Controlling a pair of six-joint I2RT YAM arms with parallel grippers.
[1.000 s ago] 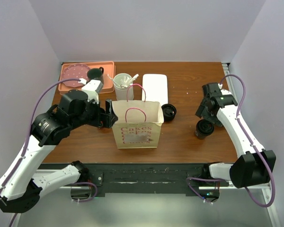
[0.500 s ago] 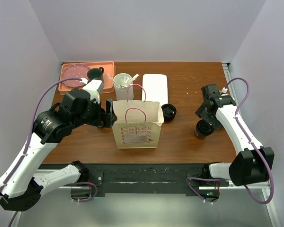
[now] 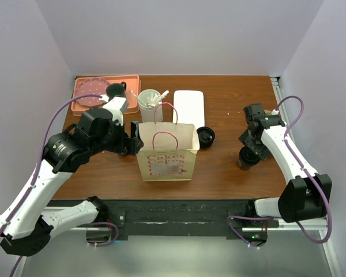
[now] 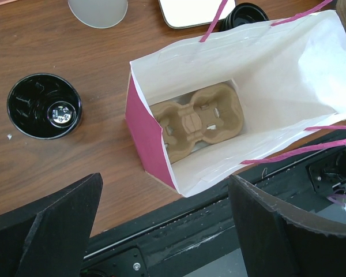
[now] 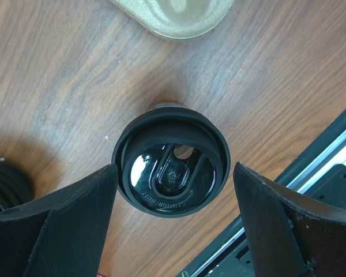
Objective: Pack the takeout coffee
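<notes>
- Right gripper (image 5: 174,173) hovers wide over the glossy black-lidded cup (image 5: 171,190), right of centre in the top view, probably to grasp it.
- Left gripper (image 4: 166,182), wide and empty, hangs by the open paper bag (image 4: 277,81); 1 moulded pulp carrier (image 4: 199,118) lies at its bottom, likely to seat the cup.

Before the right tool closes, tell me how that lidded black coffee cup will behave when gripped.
The lidded black coffee cup stands upright on a base narrower than its lid, so a sideways push would probably tip it. Its glossy lid looks slippery; the wall below is likely safer. The lid hides the contents, so weight is uncertain.
</notes>
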